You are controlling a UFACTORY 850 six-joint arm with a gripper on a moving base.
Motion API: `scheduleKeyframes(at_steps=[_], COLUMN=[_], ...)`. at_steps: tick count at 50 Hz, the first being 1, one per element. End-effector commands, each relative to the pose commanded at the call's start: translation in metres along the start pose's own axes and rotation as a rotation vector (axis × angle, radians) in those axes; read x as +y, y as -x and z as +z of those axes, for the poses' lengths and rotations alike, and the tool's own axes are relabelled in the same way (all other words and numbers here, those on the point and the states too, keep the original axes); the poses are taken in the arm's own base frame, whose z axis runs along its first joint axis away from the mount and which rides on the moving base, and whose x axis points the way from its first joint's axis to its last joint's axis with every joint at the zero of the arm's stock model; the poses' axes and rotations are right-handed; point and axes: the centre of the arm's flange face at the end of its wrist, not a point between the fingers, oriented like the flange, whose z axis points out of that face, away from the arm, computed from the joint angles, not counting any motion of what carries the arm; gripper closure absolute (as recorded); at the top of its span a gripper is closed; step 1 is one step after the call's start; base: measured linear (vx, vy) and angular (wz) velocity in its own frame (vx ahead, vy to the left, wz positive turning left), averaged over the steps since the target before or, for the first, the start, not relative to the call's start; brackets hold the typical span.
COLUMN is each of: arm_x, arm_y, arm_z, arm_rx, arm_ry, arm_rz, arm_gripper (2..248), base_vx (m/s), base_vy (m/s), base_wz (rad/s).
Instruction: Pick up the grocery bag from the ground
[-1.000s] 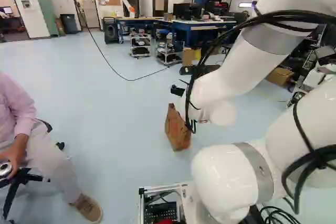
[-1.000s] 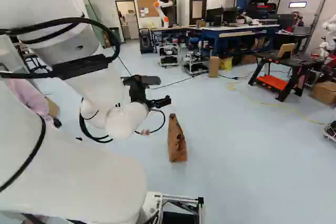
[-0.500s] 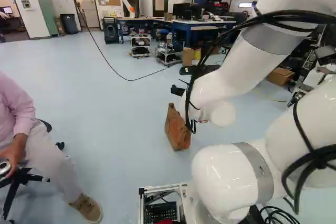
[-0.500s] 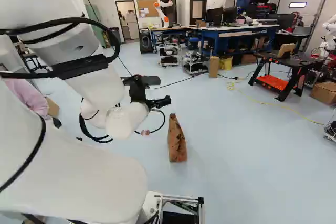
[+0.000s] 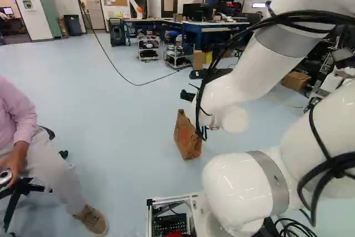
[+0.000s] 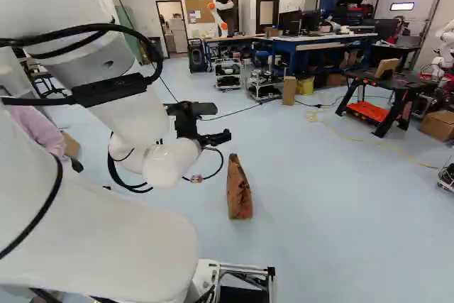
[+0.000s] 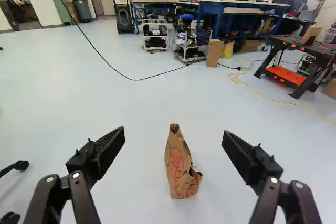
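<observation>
While the brown paper grocery bag [image 7: 181, 166] is seen upright on the floor [image 7: 131, 108], nothing has been lifted, and the task is judged to be at its approach stage. The end effector [image 7: 174, 134] is held empty, its two fingers spread wide apart. In the wrist view the bag is framed ahead of them, in the gap, but is touched by neither. In the right base view the white arm [image 6: 138, 115] is held raised, with the bag placed just to the right of its wrist. Only a rough lining-up can be counted as done; the bag has yet to be reached, its narrow crumpled top pinched between the fingers, and its weight raised off the floor.
</observation>
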Motion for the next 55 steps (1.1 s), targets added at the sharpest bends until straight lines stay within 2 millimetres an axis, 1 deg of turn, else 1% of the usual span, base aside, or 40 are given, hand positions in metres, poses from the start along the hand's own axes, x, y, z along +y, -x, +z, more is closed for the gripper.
scheduleKeyframes(at_steps=[11,26,39,55], arm_x=[0.000,0.000,0.001,0.012], arm_y=[-0.008,-0.022,-0.037,-0.054], arm_z=[0.015,0.047,0.086,0.137], arm_rx=[-0.007,-0.016,-0.018,-0.011], arm_ry=[0.000,0.000,0.003,0.027], arm_rz=[0.000,0.000,0.001,0.010], arm_gripper=[3,3,3,3], base_vx=[0.000,0.000,0.000,0.000], base_vy=[0.000,0.000,0.000,0.000], base_wz=[0.000,0.000,0.000,0.000])
